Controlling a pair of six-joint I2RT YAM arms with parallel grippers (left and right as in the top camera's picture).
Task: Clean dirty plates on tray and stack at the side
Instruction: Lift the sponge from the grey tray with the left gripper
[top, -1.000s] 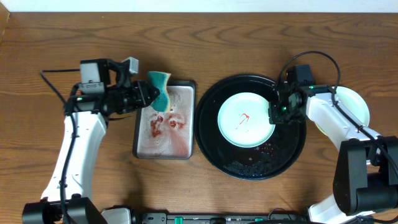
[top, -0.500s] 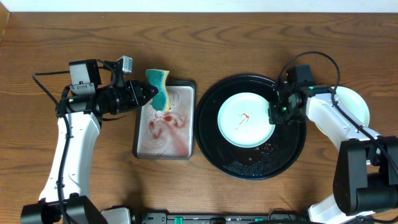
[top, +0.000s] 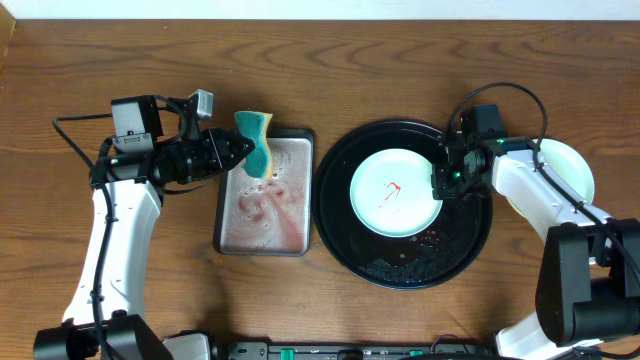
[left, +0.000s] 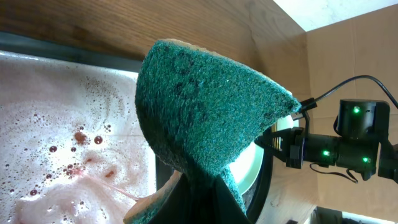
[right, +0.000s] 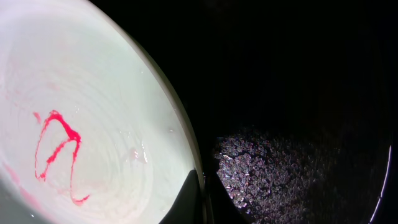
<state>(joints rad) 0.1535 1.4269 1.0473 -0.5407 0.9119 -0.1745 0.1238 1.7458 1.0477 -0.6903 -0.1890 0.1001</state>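
Observation:
A pale mint-white plate (top: 392, 192) with a red sauce smear lies in the round black tray (top: 380, 262). My right gripper (top: 441, 184) is shut on the plate's right rim; the right wrist view shows the smeared plate (right: 81, 124) and the rim pinched between my fingers (right: 202, 199). My left gripper (top: 238, 152) is shut on a green-and-yellow sponge (top: 257, 143), held above the top edge of the rectangular tray; the left wrist view shows the sponge (left: 205, 112) filling the middle. More plates (top: 575, 165) lie right of the tray, pale on top with a yellow edge below, partly hidden by my right arm.
A rectangular black-rimmed tray (top: 264, 248) holds pinkish foamy water (left: 56, 137) left of the round tray. Water droplets lie on the black tray's bottom (right: 261, 168). Bare wooden table surrounds both trays.
My left arm shifted slightly but kept the sponge above the rectangular tray's top edge. The red swirls in the water have spread out. The right arm has not moved.

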